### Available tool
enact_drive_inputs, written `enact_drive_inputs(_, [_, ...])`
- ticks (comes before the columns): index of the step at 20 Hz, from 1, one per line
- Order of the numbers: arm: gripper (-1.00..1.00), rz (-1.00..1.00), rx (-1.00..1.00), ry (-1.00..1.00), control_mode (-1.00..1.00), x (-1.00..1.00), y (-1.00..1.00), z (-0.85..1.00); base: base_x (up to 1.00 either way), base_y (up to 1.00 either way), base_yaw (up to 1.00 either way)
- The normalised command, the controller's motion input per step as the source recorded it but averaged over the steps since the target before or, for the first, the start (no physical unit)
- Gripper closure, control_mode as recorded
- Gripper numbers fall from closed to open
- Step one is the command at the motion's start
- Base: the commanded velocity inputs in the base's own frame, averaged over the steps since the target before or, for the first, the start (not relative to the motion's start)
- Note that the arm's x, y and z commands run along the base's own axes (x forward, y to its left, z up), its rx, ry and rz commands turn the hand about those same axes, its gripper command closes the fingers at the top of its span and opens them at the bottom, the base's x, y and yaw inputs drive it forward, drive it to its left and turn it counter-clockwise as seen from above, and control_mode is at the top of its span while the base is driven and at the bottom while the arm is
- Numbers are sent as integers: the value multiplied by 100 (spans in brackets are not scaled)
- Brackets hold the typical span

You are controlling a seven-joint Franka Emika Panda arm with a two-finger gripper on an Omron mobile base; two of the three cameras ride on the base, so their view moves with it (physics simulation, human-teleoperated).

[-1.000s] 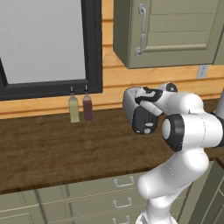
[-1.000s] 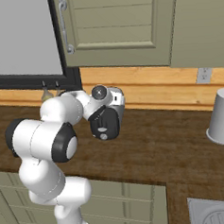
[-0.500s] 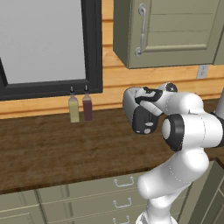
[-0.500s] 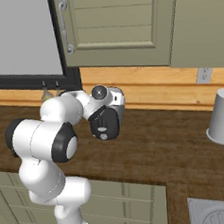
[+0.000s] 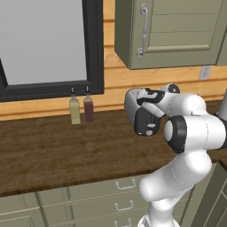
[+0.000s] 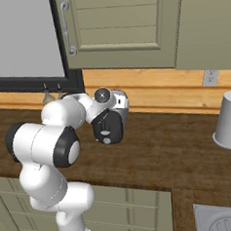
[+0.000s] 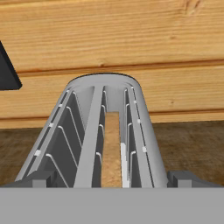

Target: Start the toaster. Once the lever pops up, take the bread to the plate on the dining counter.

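The gripper [image 7: 112,181] hangs just above the toaster [image 7: 87,140] with its jaws spread wide and nothing between them; the two dark fingertips [image 7: 37,179] stand out to either side of the toaster's top; in the hand view the toaster is a silver-grey body with two long slots lined by thin wire guides, running away toward the wooden wall [image 7: 109,39]; the bread [image 7: 111,148] sits down in the right-hand slot, a tan slice seen edge-on between the guides; the toaster rests on the dark wood counter [image 7: 192,144], close against the wall; no brand, label or writing can be read on it from here; in the left base view the arm [image 5: 190,133] folds forward over the counter [image 5: 53,155], its hand [image 5: 144,117] pointed down and the toaster's dark end showing under it; two small bottles [image 5: 82,108], one pale yellow and one dark red, stand side by side under the black window frame [image 5: 93,48], their labels too small to read; a grey-green cabinet [image 6: 121,24] hangs above; a pale grey paper towel roll stands well to the right.
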Motion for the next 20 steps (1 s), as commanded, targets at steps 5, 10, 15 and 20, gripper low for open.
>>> enact_drive_inputs(5, [-100, 0, 0, 0, -100, 0, 0, 0, 0, 0, 0])
enact_drive_inputs(10, [-100, 0, 0, 0, -100, 0, 0, 0, 0, 0, 0])
enact_drive_inputs(15, [-100, 0, 0, 0, -100, 0, 0, 0, 0, 0, 0])
enact_drive_inputs(20, [-100, 0, 0, 0, -100, 0, 0, 0, 0, 0, 0])
